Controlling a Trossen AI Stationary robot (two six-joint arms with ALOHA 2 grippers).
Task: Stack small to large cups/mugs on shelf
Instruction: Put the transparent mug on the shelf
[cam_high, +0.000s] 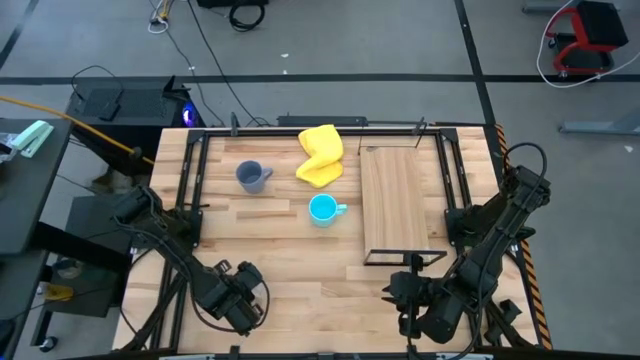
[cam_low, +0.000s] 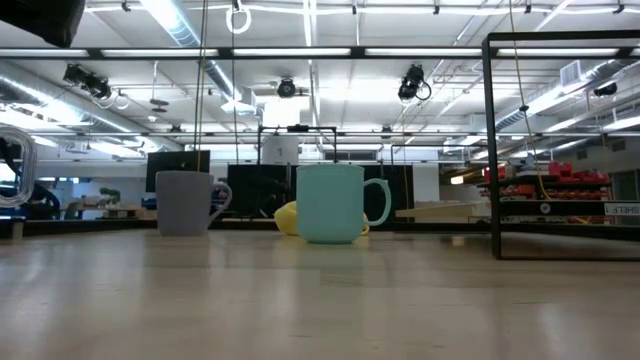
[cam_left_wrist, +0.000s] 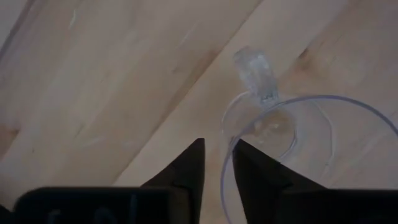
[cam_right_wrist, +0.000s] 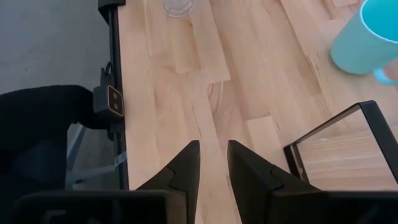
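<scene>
Light-wood planks form the tabletop (cam_high: 300, 270), on which three vessels are counted: one grey-blue mug (cam_high: 252, 176) toward the far left, one cyan mug (cam_high: 323, 209) near the centre, and one clear glass cup (cam_left_wrist: 292, 134) at the near left, beneath the left arm. One yellow cloth (cam_high: 321, 154) is seen lying just behind the cyan mug, between the grey-blue mug and the shelf. One shelf (cam_high: 392, 197), a light-wood board in a thin black frame, is placed right of the cyan mug, and nothing is seen on it. In the low view the two mugs are shown upright, handles to the right, well apart from each other. Two grippers are present. The left gripper (cam_left_wrist: 216, 163) is held directly over the glass cup, its fingers (cam_left_wrist: 189, 165) narrowly parted with the cup's rim passing up through the gap between them; whether the rim is actually pinched cannot be told. The right gripper (cam_right_wrist: 212, 163) is held over bare tabletop at the near right, beside the shelf's near corner, its fingers only slightly parted and nothing gripped.
</scene>
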